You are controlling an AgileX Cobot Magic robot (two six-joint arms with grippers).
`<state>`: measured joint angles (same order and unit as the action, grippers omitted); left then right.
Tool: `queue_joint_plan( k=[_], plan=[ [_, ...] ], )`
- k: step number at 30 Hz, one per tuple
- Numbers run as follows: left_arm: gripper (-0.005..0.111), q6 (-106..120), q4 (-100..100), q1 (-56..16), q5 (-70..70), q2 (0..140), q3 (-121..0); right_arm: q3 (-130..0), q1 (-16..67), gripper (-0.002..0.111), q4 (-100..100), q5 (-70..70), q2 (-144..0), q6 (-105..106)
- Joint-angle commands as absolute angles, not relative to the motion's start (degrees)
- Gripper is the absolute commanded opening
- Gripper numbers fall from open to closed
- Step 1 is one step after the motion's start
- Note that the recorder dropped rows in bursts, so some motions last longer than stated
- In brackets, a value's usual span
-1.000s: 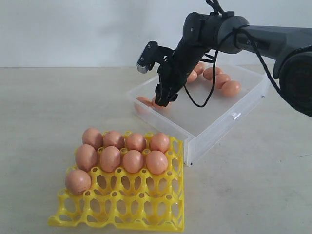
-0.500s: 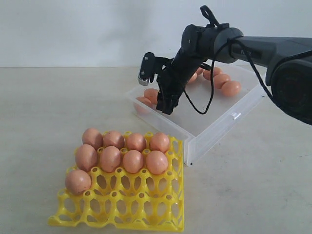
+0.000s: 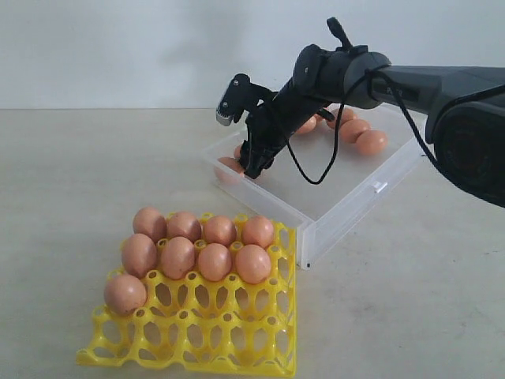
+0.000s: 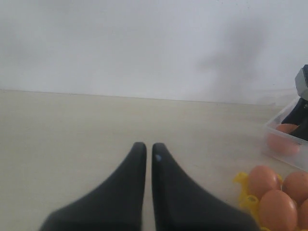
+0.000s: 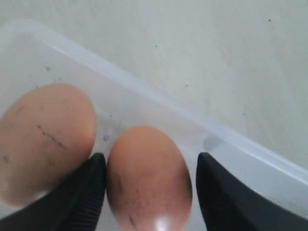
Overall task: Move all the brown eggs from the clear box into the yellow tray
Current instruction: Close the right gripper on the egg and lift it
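Several brown eggs (image 3: 197,249) fill the back rows of the yellow tray (image 3: 197,343). The clear box (image 3: 339,193) behind it holds a few more eggs (image 3: 359,134) at its far side and two in its left corner. My right gripper (image 3: 254,164) is down in that corner, open, with one egg (image 5: 149,178) between its fingers. One finger touches this egg, and a gap shows at the other. A second egg (image 5: 45,139) lies just outside the jaws. My left gripper (image 4: 146,147) is shut and empty above the table, left of the tray.
The box's low wall (image 5: 144,91) runs right behind the two corner eggs. The box has a small latch tab (image 3: 382,187) on its front side. The tray's front rows are empty cups (image 3: 213,332) but for one egg at the left. Bare table (image 3: 79,174) stretches to the left.
The right gripper has moved left within the box, already near the left corner, and now stands around one of the two eggs there. Its opening is unchanged.
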<state>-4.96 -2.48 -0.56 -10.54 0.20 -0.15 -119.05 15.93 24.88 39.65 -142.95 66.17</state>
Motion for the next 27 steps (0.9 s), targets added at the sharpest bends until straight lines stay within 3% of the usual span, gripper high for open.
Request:
queue_joint_plan(
  k=[1, 3, 5, 6, 19, 27],
  plan=[
    [0.004, -4.9, -2.4, -0.2, -10.3, 0.0, 0.0, -118.9, 15.9, 0.040, 25.1, 40.4, -143.2, 62.6],
    [0.004, -4.9, -2.4, -0.2, -10.3, 0.0, 0.0, -118.9, 15.9, 0.025, 25.1, 40.3, -143.2, 61.7],
    [0.004, -4.9, -2.4, -0.2, -10.3, 0.0, 0.0, -118.9, 15.9, 0.003, 25.1, 40.3, -143.2, 60.2],
    [0.004, -4.9, -2.4, -0.2, -10.3, 0.0, 0.0, -118.9, 15.9, 0.000, 25.1, 40.3, -143.2, 58.9],
    [0.004, -4.9, -2.4, -0.2, -10.3, 0.0, 0.0, -118.9, 15.9, 0.000, 13.7, 43.0, -141.5, 27.3],
    [0.004, -4.9, -2.4, -0.2, -10.3, 0.0, 0.0, -111.6, 14.1, 0.000, 13.9, 43.5, -132.1, 22.5]
  ],
)
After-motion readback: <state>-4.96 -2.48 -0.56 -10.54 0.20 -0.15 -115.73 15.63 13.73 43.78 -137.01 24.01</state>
